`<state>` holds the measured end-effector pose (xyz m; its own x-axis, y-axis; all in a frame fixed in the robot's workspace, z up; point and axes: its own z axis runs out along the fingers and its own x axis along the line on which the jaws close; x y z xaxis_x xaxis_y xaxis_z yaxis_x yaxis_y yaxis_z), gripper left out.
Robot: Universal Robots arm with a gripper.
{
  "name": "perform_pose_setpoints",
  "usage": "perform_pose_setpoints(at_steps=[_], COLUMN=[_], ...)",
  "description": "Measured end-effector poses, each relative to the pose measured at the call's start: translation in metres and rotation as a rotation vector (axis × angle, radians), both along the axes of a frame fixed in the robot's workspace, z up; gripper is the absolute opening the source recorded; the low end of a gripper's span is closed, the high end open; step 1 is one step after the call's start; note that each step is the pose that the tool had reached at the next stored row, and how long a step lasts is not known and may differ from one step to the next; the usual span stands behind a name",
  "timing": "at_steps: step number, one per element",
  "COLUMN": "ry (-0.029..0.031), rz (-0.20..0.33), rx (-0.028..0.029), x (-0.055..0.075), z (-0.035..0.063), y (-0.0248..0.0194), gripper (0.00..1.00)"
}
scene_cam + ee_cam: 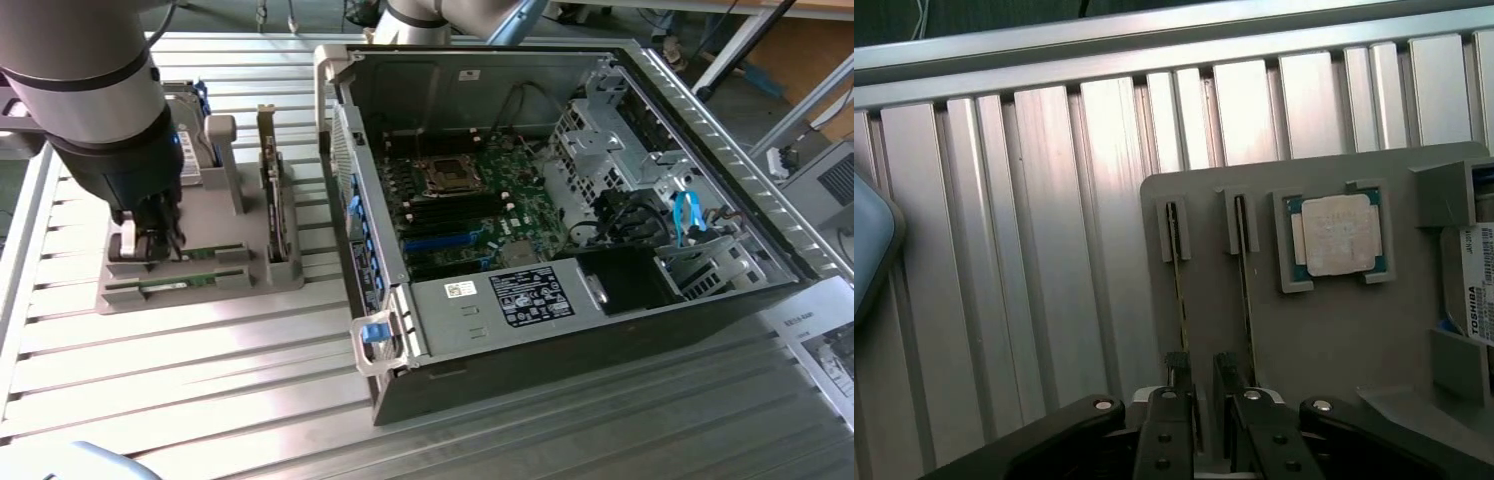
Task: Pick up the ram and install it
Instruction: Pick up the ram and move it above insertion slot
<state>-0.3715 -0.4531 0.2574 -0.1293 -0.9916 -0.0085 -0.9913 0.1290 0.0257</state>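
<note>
I have the gripper (pixel 1201 375) down at the near end of the grey parts holder (pixel 1334 330). Its two fingers are spread with a clear gap between them and nothing is clamped. What matters is how the ram (pixel 1179 290) lies to that gap. It stands on edge in a narrow slot, seen as a thin line, and its long axis runs straight away from the fingers toward the small bracket at the slot's far end. That puts the jaws' closing direction across its thin faces. A second ram stick (pixel 1244 290) sits parallel just beside it, on the side nearer the processor (pixel 1339 235). The stick farther from the processor seems to lead into the gap, with its twin passing just outside one finger. The fingers cover both near ends, though, so I judge that rather than see it. The wrist view gives me this edge-on alignment, and also the labelled hard drive (pixel 1476 285) at the holder's edge. The exterior view gives what the wrist camera cannot. The arm stands upright over the holder at the exterior view's left, beside the upright expansion card (pixel 274 190). The open computer case (pixel 627 55) with its motherboard (pixel 467 200) lies well apart toward the exterior view's right.
</note>
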Motion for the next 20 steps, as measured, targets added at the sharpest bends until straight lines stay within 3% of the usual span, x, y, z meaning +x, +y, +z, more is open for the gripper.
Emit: perform_pose_setpoints(at_steps=[20], ry=[-0.001], rz=[0.004], rx=[0.0], x=[0.0], z=[-0.017], y=[-0.0001], gripper=[0.24])
